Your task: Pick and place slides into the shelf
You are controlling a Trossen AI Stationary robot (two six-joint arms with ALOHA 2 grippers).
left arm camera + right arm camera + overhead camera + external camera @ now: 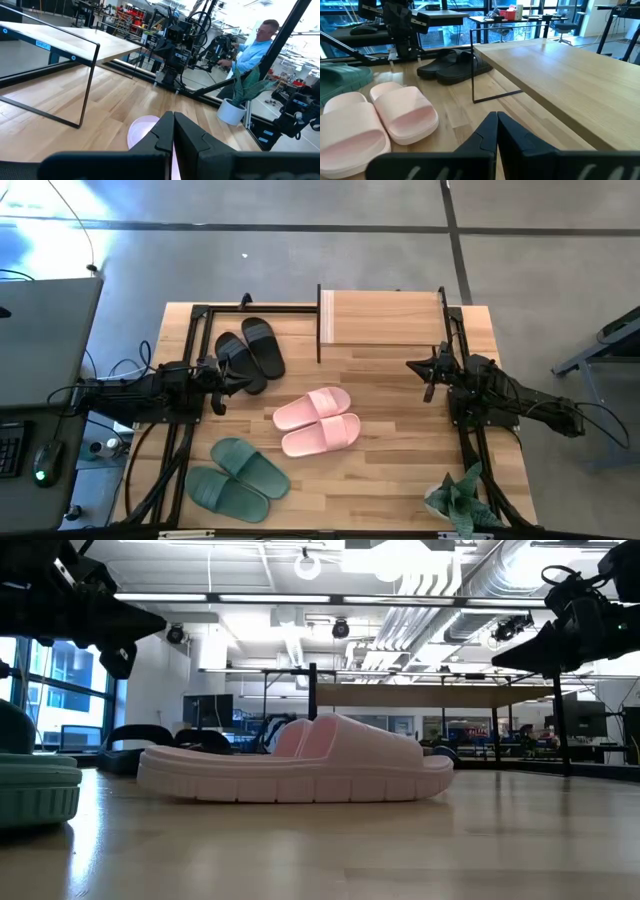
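Three pairs of slides lie sole-down on the wooden table: pink (318, 421) in the middle, black (250, 352) at the far left, dark green (236, 478) at the near left. The shelf (380, 318) stands at the table's far edge on its thin black frame. My left gripper (250, 382) hovers shut at the left, just near of the black pair. My right gripper (412, 364) hovers shut at the right, just off the shelf's near right corner. In the right wrist view the pink slides (375, 120), black slides (452, 64) and shelf top (570, 70) show.
A potted plant (462, 500) stands at the near right corner of the table. Black rails (180, 430) run along both sides. Bare wood lies between the pink pair and the shelf. A person in a blue shirt (252, 47) stands beyond the table's right side.
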